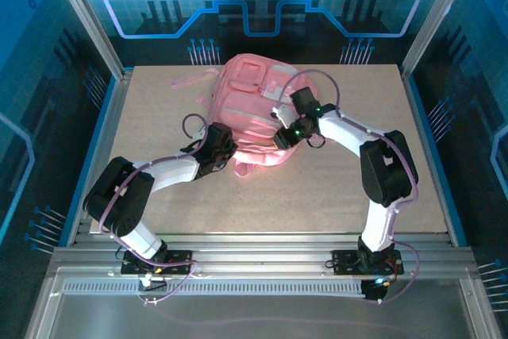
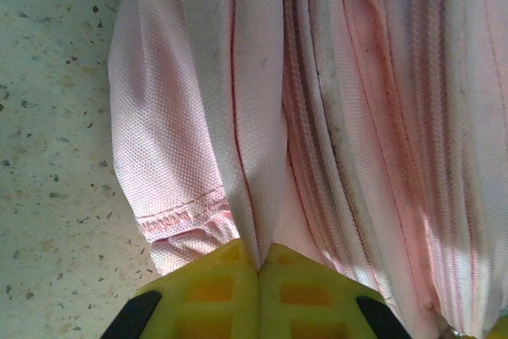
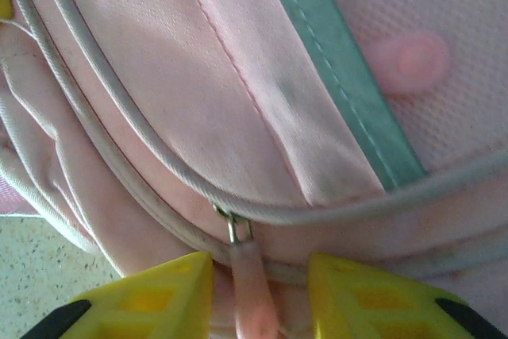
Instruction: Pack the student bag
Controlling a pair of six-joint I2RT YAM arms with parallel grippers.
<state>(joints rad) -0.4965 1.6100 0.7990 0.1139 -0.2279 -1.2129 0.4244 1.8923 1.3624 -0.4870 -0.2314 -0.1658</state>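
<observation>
The student bag, a large soft pink fabric backpack with zipped pockets, is seen lying flat on the speckled beige table top, towards its far middle, with both arms brought onto its near edge. The left gripper is found with its yellow pads pressed together on a fold of the bag's pale pink woven cloth: the fold rises straight out from between the jaws, bare table is seen off to one side of them, and the ribbed layers of the bag are spread to the other. The right gripper is held with its jaws narrowly parted, the soft pink rubbery zip pull hanging in the gap between them and apparently not touched by either pad; the small metal zip slider is set just ahead of the jaws, and a flat teal fabric band runs further ahead. The zip is judged to be not yet fully shut, and nothing to be packed is seen on the table. The task is therefore judged to be at its closing step: the bag has been pinned, while the pull remains to be gripped and the zip drawn closed.
</observation>
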